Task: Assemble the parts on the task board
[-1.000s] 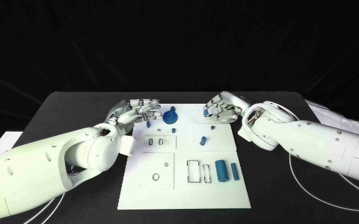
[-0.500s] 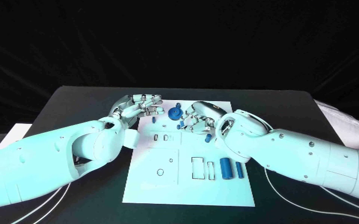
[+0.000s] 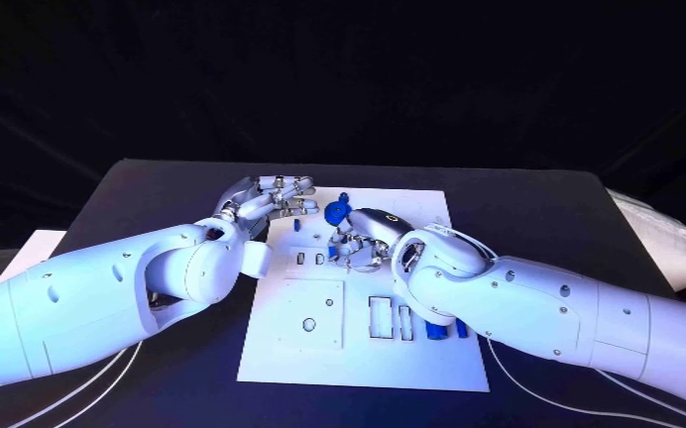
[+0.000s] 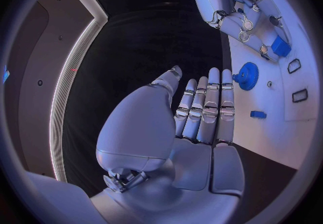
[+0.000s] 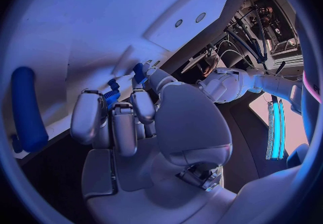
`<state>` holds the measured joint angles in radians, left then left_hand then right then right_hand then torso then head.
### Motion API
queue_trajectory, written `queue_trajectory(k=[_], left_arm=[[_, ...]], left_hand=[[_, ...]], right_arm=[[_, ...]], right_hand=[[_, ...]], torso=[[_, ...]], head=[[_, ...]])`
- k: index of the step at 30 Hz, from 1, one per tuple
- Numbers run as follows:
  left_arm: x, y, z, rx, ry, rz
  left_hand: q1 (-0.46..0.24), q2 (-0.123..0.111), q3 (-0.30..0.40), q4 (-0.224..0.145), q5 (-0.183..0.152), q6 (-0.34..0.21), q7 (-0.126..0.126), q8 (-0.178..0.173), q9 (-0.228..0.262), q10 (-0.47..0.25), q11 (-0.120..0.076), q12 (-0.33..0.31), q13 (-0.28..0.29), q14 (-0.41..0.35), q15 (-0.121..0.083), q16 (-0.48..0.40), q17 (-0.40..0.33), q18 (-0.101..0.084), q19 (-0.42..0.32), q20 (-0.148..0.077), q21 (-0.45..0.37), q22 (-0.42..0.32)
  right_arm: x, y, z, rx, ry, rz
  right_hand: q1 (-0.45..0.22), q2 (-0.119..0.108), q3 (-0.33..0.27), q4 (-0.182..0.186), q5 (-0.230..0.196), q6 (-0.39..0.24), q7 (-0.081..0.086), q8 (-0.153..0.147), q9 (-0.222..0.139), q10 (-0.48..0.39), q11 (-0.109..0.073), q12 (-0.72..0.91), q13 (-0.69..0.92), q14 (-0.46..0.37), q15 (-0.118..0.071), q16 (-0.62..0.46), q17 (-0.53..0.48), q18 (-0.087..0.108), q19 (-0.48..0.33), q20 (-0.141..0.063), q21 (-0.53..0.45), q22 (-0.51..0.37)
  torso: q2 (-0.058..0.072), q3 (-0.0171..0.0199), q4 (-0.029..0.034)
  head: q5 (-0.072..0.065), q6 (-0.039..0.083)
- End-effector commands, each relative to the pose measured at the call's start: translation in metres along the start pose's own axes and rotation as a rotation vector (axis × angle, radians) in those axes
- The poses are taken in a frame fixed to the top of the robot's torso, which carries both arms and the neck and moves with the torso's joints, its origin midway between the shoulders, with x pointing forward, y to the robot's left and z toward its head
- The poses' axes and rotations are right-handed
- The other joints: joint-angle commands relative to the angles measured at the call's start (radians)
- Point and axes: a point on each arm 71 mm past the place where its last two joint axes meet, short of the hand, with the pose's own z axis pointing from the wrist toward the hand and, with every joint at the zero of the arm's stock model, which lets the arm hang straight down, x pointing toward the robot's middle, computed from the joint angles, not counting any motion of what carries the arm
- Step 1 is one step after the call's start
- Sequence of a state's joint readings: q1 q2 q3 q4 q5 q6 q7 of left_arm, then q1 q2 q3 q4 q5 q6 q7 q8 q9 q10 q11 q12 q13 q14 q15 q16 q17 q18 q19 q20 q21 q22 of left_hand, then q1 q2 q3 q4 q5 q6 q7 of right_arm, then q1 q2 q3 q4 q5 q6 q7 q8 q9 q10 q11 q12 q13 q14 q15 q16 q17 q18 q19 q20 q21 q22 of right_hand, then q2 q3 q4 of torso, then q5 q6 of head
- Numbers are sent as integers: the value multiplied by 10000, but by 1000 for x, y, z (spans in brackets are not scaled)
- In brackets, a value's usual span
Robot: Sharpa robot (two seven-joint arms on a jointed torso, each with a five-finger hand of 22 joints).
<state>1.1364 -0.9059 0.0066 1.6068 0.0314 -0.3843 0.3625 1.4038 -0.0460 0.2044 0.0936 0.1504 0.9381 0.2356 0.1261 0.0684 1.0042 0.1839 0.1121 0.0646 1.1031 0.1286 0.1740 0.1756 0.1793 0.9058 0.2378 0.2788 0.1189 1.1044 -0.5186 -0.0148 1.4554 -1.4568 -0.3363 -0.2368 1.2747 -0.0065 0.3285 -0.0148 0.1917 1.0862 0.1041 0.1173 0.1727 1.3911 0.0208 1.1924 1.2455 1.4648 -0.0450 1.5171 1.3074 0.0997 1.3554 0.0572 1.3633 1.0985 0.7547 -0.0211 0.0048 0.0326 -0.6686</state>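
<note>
The white task board (image 3: 358,354) lies mid-table. My right hand (image 3: 366,241) hovers over its middle, fingers curled in around a small blue part (image 3: 339,241); in the right wrist view that part (image 5: 112,95) sits between the fingertips. A blue gear (image 3: 336,212) stands just beyond that hand. My left hand (image 3: 272,198) is at the board's far left edge with straight fingers, holding nothing. From the left wrist view I see the left hand (image 4: 202,111), the gear (image 4: 247,76), a small blue piece (image 4: 258,114) and the right hand (image 4: 229,8).
A blue cylinder (image 5: 27,108) lies on the board beside the right hand; my right forearm (image 3: 529,314) covers most of it in the head view. Rectangular slots (image 3: 375,316) and a round hole (image 3: 309,325) mark the board's near half. Black table (image 3: 171,190) surrounds the board.
My right hand has swung from the board's far right edge in over its middle with the small blue part it already held. The left hand has hardly moved. The camera shifted slightly.
</note>
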Motion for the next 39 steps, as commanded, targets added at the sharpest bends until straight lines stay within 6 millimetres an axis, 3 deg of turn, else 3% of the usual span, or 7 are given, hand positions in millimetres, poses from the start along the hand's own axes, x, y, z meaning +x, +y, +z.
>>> queue_trajectory(k=[1,20,31,39], left_arm=[[3,-1,0,109,188,-115],[3,-1,1,93,208,-126],[3,-1,1,86,219,-132],[3,0,1,65,210,-128]], left_hand=[[20,107,10,-55,-52,-27,54,-59,9,-14,-11,-51,2,-28,5,-48,13,23,-36,6,-53,-10],[20,110,16,-60,-52,-26,54,-59,10,-12,-11,-52,2,-27,5,-52,15,23,-36,6,-54,-12],[20,110,16,-60,-52,-26,54,-59,10,-12,-11,-52,2,-27,5,-52,15,23,-36,6,-54,-12],[18,112,20,-63,-52,-26,54,-60,10,-12,-11,-53,2,-26,5,-55,17,24,-36,6,-55,-12]], right_arm=[[5,1,1,165,180,-387],[13,1,1,168,694,-777],[14,1,-1,241,876,-988],[12,1,-1,302,557,-931]], right_hand=[[-60,-60,82,142,45,173,-39,25,175,-19,-42,-65,18,807,-74,-61,1379,-71,-26,-16,-54,-14],[-240,-271,-60,153,76,199,-51,4,185,-29,-52,-91,11,801,-82,-84,1342,-62,-45,-24,-89,-68],[-317,-394,-142,150,127,190,-43,-22,184,-56,-49,-139,-18,795,-83,-103,1311,-53,-67,-28,-122,-121],[-555,-677,-342,226,290,-234,138,-320,70,-527,92,-1006,-693,747,17,-220,1113,12,-256,35,-348,-527]], torso=[[-1,0,2],[1,26,-9],[-2,17,1],[-4,16,-8]], head=[[14,-32],[110,-143],[107,-211],[117,-224]])
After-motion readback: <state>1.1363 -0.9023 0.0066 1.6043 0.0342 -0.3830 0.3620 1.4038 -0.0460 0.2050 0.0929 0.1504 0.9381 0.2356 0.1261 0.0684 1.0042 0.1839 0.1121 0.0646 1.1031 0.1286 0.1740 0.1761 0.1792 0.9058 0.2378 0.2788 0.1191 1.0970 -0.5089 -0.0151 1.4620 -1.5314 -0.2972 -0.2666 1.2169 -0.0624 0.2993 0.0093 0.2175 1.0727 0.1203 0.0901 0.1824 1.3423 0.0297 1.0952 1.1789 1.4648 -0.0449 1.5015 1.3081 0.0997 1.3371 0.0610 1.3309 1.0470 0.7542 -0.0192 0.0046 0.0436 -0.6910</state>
